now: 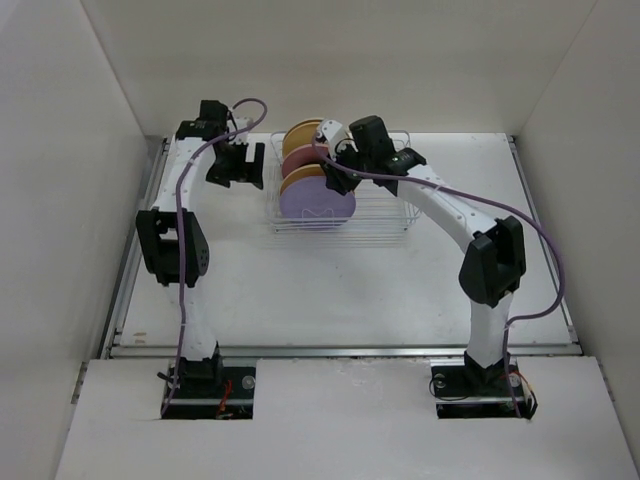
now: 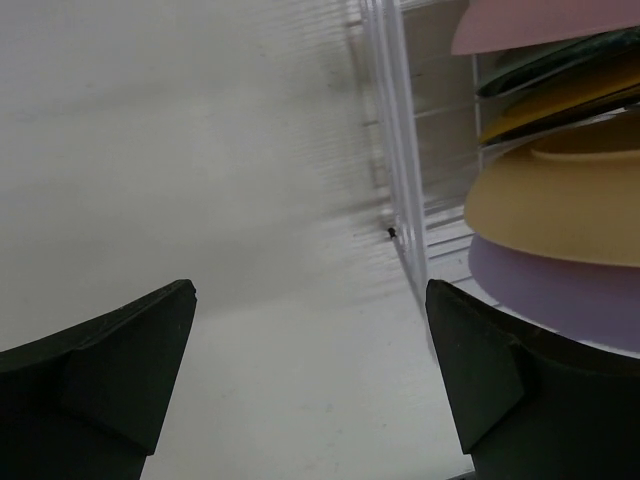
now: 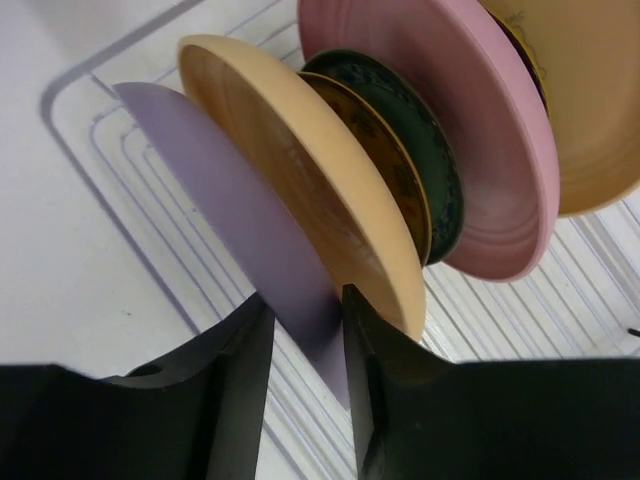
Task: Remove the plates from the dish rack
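The right claw (image 3: 306, 300) reaches down into the dish rack (image 1: 390, 215), with one black finger (image 3: 240, 390) on each face of the lavender plate (image 3: 230, 230). The plate's rim fills the gap between them. It looks clamped, though the close angle does not show the contact plainly. The left claw (image 2: 310, 330) hangs just left of the rack with its fingers spread wide and nothing between them.

The rack is a low basket of thin silver-white wire. It stands at the far middle of the white table (image 1: 350, 290), and the plates stand on edge in its left half.

- **Lavender plate:** the nearest one, plain and matte.
- **Yellow-tan plate (image 3: 300, 170):** just behind the lavender plate and leaning against it. It is thick-rimmed, and its hollow face is a smooth peach-tan.
- **Amber-brown plate (image 3: 375, 150):** next in the row, smaller and thin, with a pale edge.
- **Dark teal plate (image 3: 430, 160):** tight against the amber-brown one, with a faint pattern around its border.
- **Pink plate (image 3: 470, 120):** farther back, large, glossy and plain.
- **Cream plate (image 3: 590, 100):** farthest of all, with a warm yellow tone.

From above, the lavender disc (image 1: 318, 200) faces the near side. The right claw (image 1: 335, 170) is at its right upper edge.
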You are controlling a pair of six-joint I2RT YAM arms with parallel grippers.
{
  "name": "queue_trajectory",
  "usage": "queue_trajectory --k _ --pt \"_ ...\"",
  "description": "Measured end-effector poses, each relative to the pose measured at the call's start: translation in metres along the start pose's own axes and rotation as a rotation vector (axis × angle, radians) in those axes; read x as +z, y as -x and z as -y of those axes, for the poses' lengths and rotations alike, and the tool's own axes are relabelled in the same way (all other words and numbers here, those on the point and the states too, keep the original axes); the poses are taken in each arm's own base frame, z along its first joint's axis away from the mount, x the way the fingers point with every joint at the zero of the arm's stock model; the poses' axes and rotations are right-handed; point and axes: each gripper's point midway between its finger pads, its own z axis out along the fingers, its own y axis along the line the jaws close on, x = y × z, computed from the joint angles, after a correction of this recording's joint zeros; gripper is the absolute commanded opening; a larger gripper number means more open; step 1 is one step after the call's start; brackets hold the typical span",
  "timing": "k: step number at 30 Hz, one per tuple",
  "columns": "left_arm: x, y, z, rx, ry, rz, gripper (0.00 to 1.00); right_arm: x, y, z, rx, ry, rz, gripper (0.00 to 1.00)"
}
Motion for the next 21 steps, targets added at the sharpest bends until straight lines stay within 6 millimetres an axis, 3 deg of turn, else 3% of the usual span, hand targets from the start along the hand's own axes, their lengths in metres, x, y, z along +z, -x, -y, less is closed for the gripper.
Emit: queue_trajectory --k 1,4,7,8,9,10,11,13,14,17,21 --pt "0.006 -0.001 0.007 0.006 -0.010 -0.012 1.00 0.001 -0.001 0.002 -0.003 -0.007 -0.004 0.28" --pt "0.021 -0.006 0.026 0.025 -0.034 -0.047 0.99 0.004 -0.001 0.011 -0.038 -0.052 -0.012 0.14" --pt "0.032 -0.009 0.040 0.028 -0.051 -0.071 0.91 0.004 -0.002 0.012 -0.051 -0.066 -0.019 0.12" --pt "0.034 -0.010 0.042 0.026 -0.055 -0.077 0.87 0.004 -0.002 0.013 -0.055 -0.071 -0.021 0.07" --pt "0.035 -0.011 0.042 0.020 -0.057 -0.083 0.81 0.003 -0.002 0.013 -0.057 -0.075 -0.022 0.05" --pt "0.037 -0.013 0.042 0.009 -0.061 -0.092 0.67 0.003 -0.002 0.014 -0.060 -0.082 -0.024 0.01" --pt "0.038 -0.013 0.043 -0.006 -0.065 -0.096 0.59 0.003 -0.002 0.015 -0.062 -0.088 -0.026 0.00" --pt "0.041 -0.013 0.044 -0.027 -0.080 -0.099 0.42 0.003 -0.001 0.014 -0.068 -0.095 -0.028 0.00" --pt "0.044 -0.013 0.045 -0.038 -0.089 -0.104 0.27 0.002 -0.001 0.015 -0.070 -0.102 -0.029 0.00" --pt "0.051 -0.017 0.050 -0.083 -0.128 -0.125 0.03 -0.003 0.004 0.016 -0.082 -0.126 -0.022 0.00" --pt "0.052 -0.018 0.055 -0.127 -0.135 -0.135 0.00 -0.022 0.020 0.022 -0.104 -0.179 0.011 0.00"
